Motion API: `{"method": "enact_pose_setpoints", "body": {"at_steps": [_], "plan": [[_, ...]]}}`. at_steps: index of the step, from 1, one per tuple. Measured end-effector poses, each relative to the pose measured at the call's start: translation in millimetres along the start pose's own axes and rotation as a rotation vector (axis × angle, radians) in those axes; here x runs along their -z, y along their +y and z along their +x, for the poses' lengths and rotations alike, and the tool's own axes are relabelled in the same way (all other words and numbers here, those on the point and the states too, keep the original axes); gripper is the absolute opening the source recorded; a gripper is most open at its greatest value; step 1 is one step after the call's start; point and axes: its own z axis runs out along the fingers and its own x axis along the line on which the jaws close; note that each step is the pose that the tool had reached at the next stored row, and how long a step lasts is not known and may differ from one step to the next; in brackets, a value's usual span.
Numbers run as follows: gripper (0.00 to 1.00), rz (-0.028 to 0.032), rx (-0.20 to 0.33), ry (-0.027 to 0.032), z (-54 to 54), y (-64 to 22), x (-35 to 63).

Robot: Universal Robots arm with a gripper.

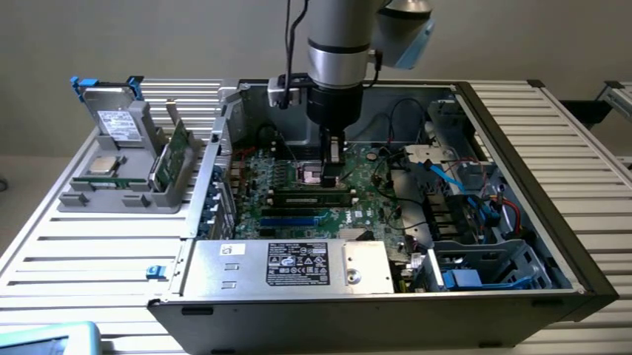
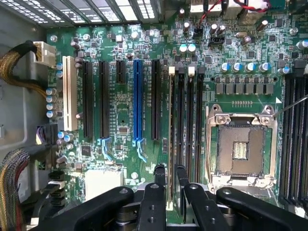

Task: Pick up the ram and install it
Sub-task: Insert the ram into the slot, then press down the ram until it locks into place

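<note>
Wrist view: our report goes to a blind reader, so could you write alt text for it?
The gripper straddles the ram, seen edge-on, standing in a memory slot on a green motherboard beside an empty processor socket.

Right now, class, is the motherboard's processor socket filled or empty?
Empty. In the wrist view the processor socket shows its bare contact bed, with no chip or cooler seated on it.

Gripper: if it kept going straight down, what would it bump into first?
Probably the ram, the thin green stick standing on edge right under the gripper, then the motherboard below. How near they are is hard to tell.
</note>
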Motion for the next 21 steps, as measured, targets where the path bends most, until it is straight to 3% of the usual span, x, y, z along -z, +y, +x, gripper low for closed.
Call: {"method": "enact_pose_setpoints", "body": {"at_steps": [14, 16, 18, 21], "plan": [[0.23, -0.0171, 0.002, -0.0231, 0.3, -3.1, 0.1], [0.14, -0.0196, 0.002, -0.0264, 0.3, -3.5, 0.1], [0.11, -0.0221, 0.002, -0.0298, 0.4, -3.5, 0.1], [0.11, -0.0228, 0.002, -0.0303, 0.3, -7.6, 0.1]]}}
